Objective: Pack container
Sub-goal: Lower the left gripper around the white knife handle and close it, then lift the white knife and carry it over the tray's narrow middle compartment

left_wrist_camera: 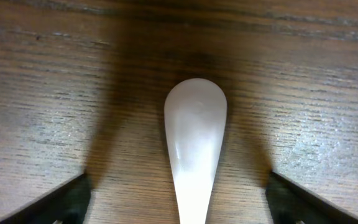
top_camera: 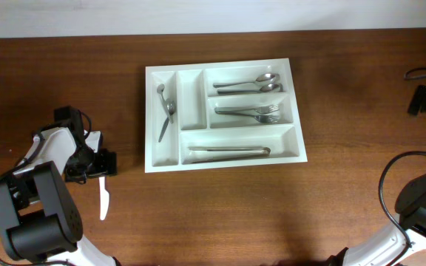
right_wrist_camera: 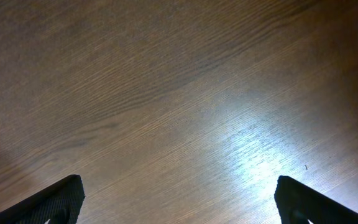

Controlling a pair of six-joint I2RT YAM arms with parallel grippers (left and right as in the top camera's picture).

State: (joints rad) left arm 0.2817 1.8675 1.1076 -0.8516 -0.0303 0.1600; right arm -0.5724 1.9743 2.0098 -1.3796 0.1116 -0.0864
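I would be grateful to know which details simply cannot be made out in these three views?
1. White utensil: the left wrist view's bottom edge cuts it off; overhead, the left arm covers its top, so its full outline is unclear.
2. Right arm: overhead, cut by the right edge; where its jaws sit is unclear.
3. Cutlery in the container's leftmost compartment: overhead, too small to show fine detail.

The brown wooden tabletop (top_camera: 287,214) holds a big white tray with five boxes (top_camera: 191,100) in the middle. A thin white plastic piece of cutlery (top_camera: 103,199) lies flat on the wood at the left, well apart from the tray.
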